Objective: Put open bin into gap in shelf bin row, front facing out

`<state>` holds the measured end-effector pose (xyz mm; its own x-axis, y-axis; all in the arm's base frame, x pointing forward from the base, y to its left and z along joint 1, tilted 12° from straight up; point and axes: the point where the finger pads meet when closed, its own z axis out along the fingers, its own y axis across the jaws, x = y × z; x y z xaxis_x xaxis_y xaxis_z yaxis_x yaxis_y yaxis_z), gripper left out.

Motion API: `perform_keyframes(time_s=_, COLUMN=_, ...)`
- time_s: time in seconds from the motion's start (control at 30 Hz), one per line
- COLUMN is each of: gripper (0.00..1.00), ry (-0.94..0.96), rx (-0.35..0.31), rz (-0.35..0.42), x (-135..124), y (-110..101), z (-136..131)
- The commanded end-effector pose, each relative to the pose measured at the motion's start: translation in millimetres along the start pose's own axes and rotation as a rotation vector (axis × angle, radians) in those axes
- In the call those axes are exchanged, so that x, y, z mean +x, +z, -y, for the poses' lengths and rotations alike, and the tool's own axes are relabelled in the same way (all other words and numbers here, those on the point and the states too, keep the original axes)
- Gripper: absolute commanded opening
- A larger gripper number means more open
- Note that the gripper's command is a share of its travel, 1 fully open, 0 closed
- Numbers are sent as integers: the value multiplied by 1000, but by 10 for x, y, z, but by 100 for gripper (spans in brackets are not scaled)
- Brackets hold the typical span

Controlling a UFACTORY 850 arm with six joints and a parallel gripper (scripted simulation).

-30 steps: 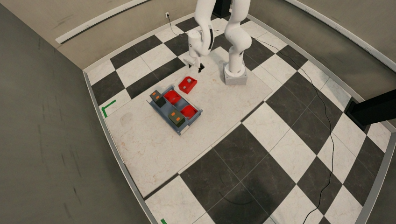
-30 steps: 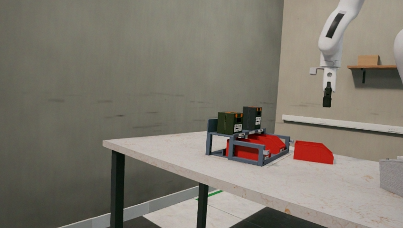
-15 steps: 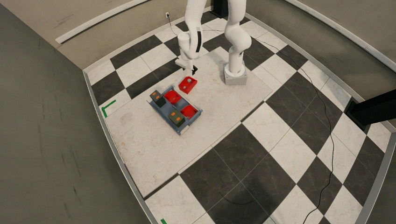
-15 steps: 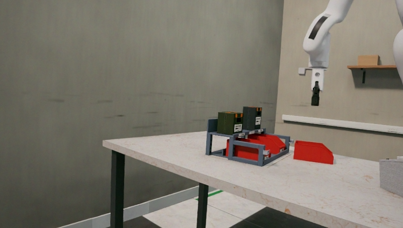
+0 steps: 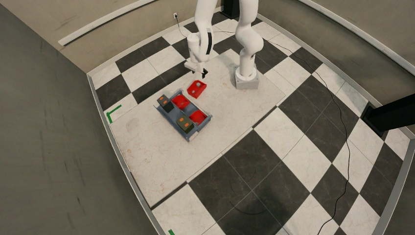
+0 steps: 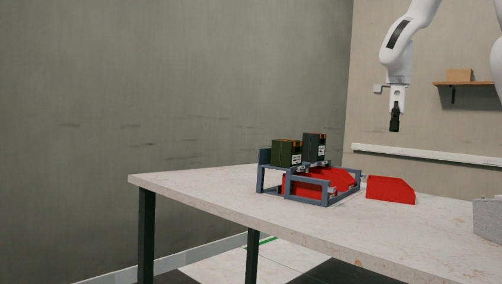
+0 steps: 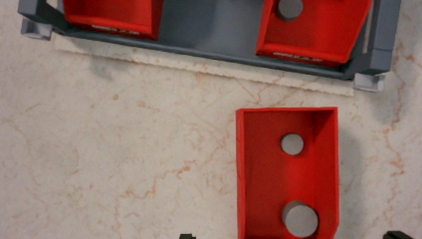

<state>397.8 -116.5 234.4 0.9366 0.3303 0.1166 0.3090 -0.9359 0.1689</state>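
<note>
1. Top view: the loose bin (image 5: pixel 196 88) sits on the table (image 5: pixel 151 163), just beside the shelf (image 5: pixel 183 115) on the side nearest the robot's base. Two red bins (image 5: pixel 180 102) stand in the shelf with a bare gap (image 5: pixel 188 109) between them. The gripper (image 5: pixel 200 72) hangs over the bin's far end. Judged step: the approach, before any grasp.

2. Exterior view: the arm reaches down from the upper right, wrist vertical, gripper (image 6: pixel 394 121) pointing straight down and well above the bin (image 6: pixel 389 190). Two dark boxes (image 6: pixel 299 149) stand on the shelf's low top board (image 6: pixel 309 165), so tilting will likely be needed later.

3. Wrist view: the bin (image 7: pixel 288 174) lies directly below, holding two grey discs (image 7: pixel 299 219). The fingers are spread fully and grip nothing; only their tips show at the bottom edge, either side of the bin. Next move, as I judge it: descend and close on a wall, keeping the bin level enough to hold the discs.
</note>
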Motion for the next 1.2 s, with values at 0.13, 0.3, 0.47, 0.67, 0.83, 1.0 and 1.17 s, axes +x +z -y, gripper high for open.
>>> perform_keyframes(time_s=0.13, gripper=100, ry=0, rx=-1, rz=-2, x=6, y=-6, z=-4)
perform_keyframes(time_s=0.3, gripper=100, ry=0, rx=-1, rz=-2, x=-21, y=-5, z=11)
perform_keyframes(time_s=0.47, gripper=100, ry=0, rx=-1, rz=-2, x=-40, y=-5, z=22)
perform_keyframes(time_s=0.67, gripper=100, ry=0, rx=-1, rz=-2, x=-40, y=-5, z=22)
perform_keyframes(time_s=0.83, gripper=100, ry=0, rx=-1, rz=-2, x=-49, y=-5, z=27)
perform_keyframes(time_s=1.0, gripper=100, ry=0, rx=-1, rz=-2, x=-63, y=-5, z=35)
perform_keyframes(time_s=1.17, gripper=100, ry=0, rx=-1, rz=-2, x=-63, y=-5, z=35)
